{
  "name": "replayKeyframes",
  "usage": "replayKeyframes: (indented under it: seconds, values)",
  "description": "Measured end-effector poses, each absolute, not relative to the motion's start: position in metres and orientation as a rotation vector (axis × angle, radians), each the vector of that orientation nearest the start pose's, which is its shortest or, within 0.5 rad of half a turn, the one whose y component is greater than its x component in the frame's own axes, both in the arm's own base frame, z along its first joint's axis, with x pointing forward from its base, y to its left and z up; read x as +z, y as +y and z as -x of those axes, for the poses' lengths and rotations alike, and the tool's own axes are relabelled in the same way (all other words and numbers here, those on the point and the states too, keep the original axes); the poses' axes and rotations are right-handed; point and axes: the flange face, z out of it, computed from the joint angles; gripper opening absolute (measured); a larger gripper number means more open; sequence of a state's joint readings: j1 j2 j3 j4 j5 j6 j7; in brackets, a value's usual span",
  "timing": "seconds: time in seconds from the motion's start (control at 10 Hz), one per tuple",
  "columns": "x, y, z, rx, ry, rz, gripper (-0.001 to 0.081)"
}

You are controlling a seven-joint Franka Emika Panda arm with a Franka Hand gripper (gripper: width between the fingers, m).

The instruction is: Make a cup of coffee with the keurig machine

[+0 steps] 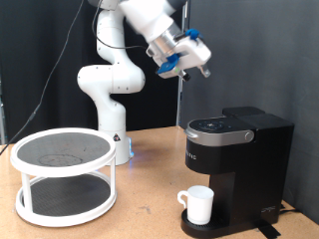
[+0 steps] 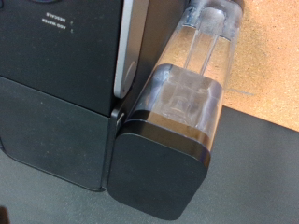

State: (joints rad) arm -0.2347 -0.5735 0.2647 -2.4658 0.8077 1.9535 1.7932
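Note:
The black keurig machine (image 1: 237,159) stands at the exterior view's right with its rounded lid down. The white cup (image 1: 199,205) stands upright on the machine's round drip tray, under the spout, handle towards the exterior view's left. My gripper (image 1: 202,62) hangs in the air well above the machine, a little to its left, holding nothing that I can see. The wrist view looks down on the machine's black body (image 2: 65,56) and its clear water tank (image 2: 192,84). My fingers do not show in the wrist view.
A white two-tier round tray stand (image 1: 64,175) sits on the wooden table (image 1: 140,214) at the exterior view's left. The arm's white base (image 1: 112,110) stands behind it. A dark surface (image 2: 252,168) lies beside the machine.

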Motion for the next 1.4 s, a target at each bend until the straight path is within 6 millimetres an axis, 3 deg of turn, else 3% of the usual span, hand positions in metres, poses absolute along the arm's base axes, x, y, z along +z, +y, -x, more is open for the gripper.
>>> replayKeyframes:
  seconds: [0.2, 0.4, 0.6, 1.0, 1.4]
  values:
    - [0.501, 0.069, -0.392, 0.613, 2.301, 1.3, 0.0734]
    - [0.507, 0.085, -0.394, 0.417, 2.381, 1.478, 0.0734]
    - [0.519, 0.104, -0.404, 0.281, 2.435, 1.531, 0.0734]
    - [0.533, 0.106, -0.447, 0.119, 2.539, 1.427, 0.0734]
    - [0.529, 0.097, -0.493, 0.15, 2.562, 1.456, 0.0734]
